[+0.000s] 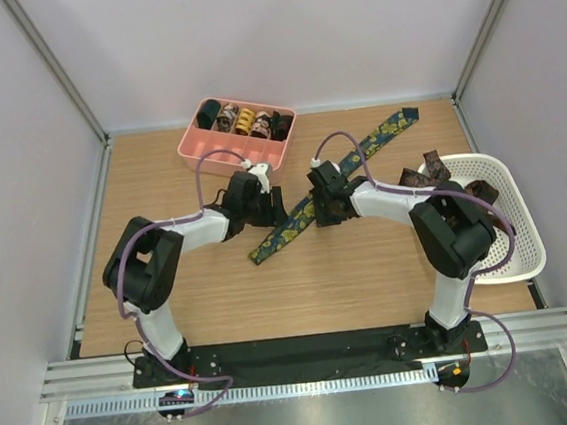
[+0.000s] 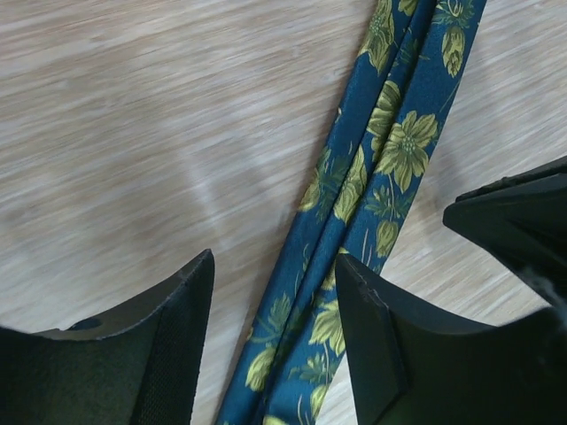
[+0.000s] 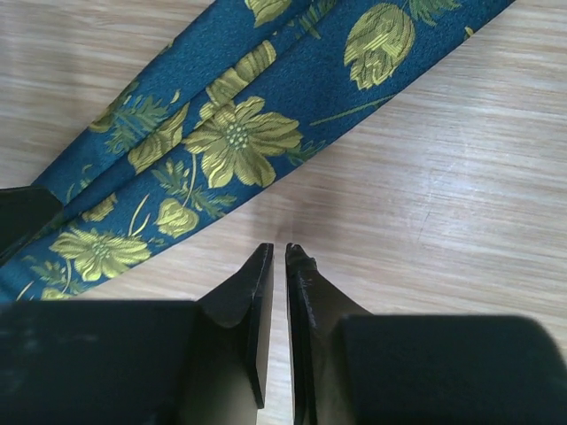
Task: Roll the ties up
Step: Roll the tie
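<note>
We are lining up to roll the navy floral tie (image 1: pixel 278 237), lying flat from the middle of the bench (image 1: pixel 160 184) toward its far right corner, our left tool (image 2: pixel 275 261) spread wide over it, our right tool (image 3: pixel 279 252) nearly closed and empty beside it, likely needing a grip on an end next.

No text, label, brand, number or sign could be read in any view; the navy tie (image 3: pixel 237 140) carried only a yellow-green flower print, without letters.
</note>
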Controlling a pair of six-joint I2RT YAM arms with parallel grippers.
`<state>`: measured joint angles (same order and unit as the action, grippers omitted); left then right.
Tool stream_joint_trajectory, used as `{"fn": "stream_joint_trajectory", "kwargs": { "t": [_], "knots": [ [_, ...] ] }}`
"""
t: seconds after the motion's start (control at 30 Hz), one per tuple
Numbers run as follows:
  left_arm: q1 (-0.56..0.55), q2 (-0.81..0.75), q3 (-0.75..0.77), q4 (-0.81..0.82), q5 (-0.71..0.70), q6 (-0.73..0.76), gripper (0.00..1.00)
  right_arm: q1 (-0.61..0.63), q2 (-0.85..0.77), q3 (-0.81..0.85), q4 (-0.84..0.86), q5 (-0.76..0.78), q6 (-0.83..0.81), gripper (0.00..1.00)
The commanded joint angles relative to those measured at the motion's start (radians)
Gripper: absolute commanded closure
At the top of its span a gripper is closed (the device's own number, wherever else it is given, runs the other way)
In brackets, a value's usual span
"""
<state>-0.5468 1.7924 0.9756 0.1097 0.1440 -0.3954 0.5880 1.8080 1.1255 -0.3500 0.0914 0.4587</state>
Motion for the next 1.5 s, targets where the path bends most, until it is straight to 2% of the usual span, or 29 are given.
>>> {"fn": "stream_joint_trajectory", "kwargs": {
  "t": [0.0, 0.3, 0.57, 0.83, 1.13, 1.3, 1.47],
  "knots": [
    [0.015, 0.047, 0.083, -0.016, 0.081, -0.014, 0.43, 0.007, 0.028, 0.023, 0.055, 0.033, 0.009, 0.82],
    [0.039, 0.169, 0.152, -0.025, 0.207, -0.008, 0.50, 0.007, 0.093, 0.033, 0.131, 0.015, 0.038, 0.85],
    [0.039, 0.203, 0.159, 0.025, 0.327, -0.003, 0.55, 0.007, 0.113, 0.089, 0.169, -0.012, 0.049, 0.86],
    [0.038, 0.216, 0.164, 0.022, 0.355, 0.000, 0.57, 0.007, 0.134, 0.132, 0.172, -0.027, 0.048, 0.87],
    [0.042, 0.209, 0.170, -0.031, 0.292, 0.027, 0.59, 0.007, 0.100, 0.125, 0.166, -0.022, 0.048, 0.87],
    [0.050, 0.219, 0.175, -0.041, 0.284, 0.043, 0.71, 0.007, 0.054, 0.108, 0.169, -0.019, 0.035, 0.87],
    [0.050, 0.228, 0.183, -0.062, 0.263, 0.058, 0.78, 0.007, 0.048, 0.125, 0.160, -0.028, 0.029, 0.87]
  ]
}}
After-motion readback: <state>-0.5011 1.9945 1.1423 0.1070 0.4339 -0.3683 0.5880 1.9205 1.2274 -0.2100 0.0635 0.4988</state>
